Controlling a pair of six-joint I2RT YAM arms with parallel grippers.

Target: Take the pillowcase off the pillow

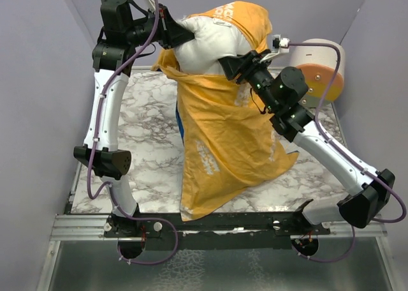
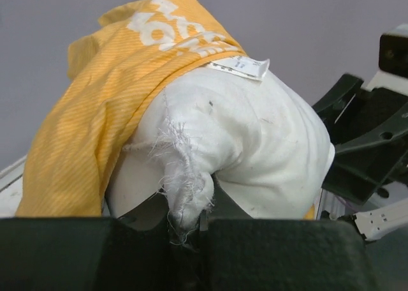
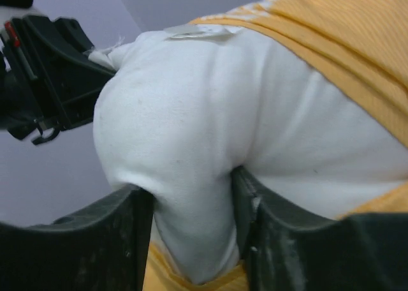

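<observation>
We hold the plump white rectangular pillow (image 1: 204,45) up in the air. At the pillow's left end, our left gripper (image 1: 180,32) is clamped on its frayed corner. At its near right side, our right gripper (image 3: 191,208) is opening around a thick fold of white cloth. The thin yellow-orange fabric pillowcase (image 1: 223,138) with pale lettering drapes over the pillow's far side and hangs below it onto the white marbled tabletop (image 1: 150,144). A small white tag (image 2: 239,66) lies on the pillow's top. A cream-and-orange cylinder (image 1: 322,71) sits right of the pillow.
</observation>
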